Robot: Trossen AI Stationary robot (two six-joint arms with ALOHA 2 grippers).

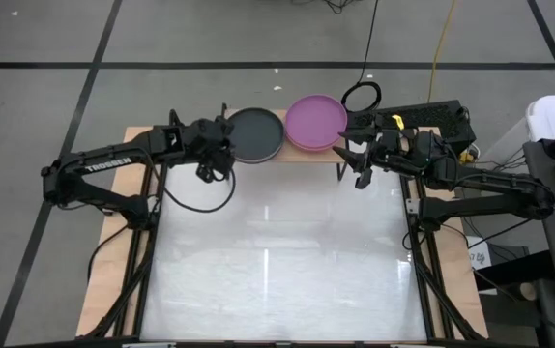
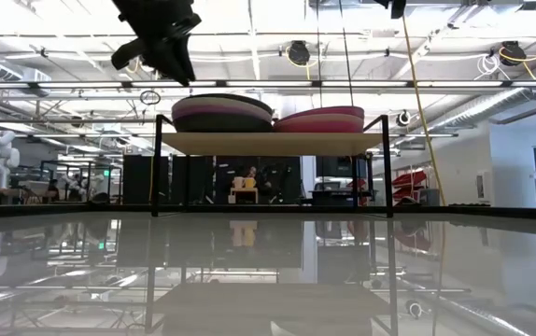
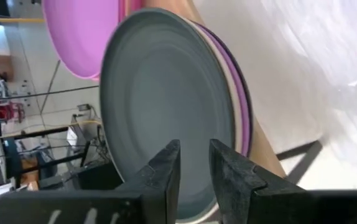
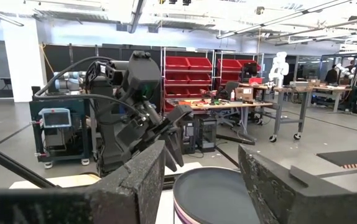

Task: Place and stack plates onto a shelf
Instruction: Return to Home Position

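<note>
- Now, start with the table (image 1: 277, 261): it is your retreat space, and both arms reach in from the left and right to the two ends of the shelf (image 2: 273, 143).
- The shelf stands at the table's far edge. Its long axis runs crosswise between the two arms, with the wooden top level on thin black legs.
- Every plate you can see rests on the shelf, in two piles side by side along that axis. The dark-topped stack (image 1: 255, 133) is at the left end and the magenta-topped stack (image 1: 316, 122) at the right end, and they touch or nearly touch.
- The plates lie flat, faces up. Being round, they have no long axis of their own.
- Your left gripper (image 3: 195, 155) hovers just beside the shelf's left end and looks at the dark plate. Its jaws are nearly together with a thin slit between them, and they carry nothing.
- Your right gripper (image 4: 200, 162) sits just off the shelf's right end, jaws partly open and empty.
- Going home looks like the only step left. Draw each arm up and back from the shelf before you swing it. Keep the fingers off the plate rims and the legs, because a nudge could slide a pile.
</note>
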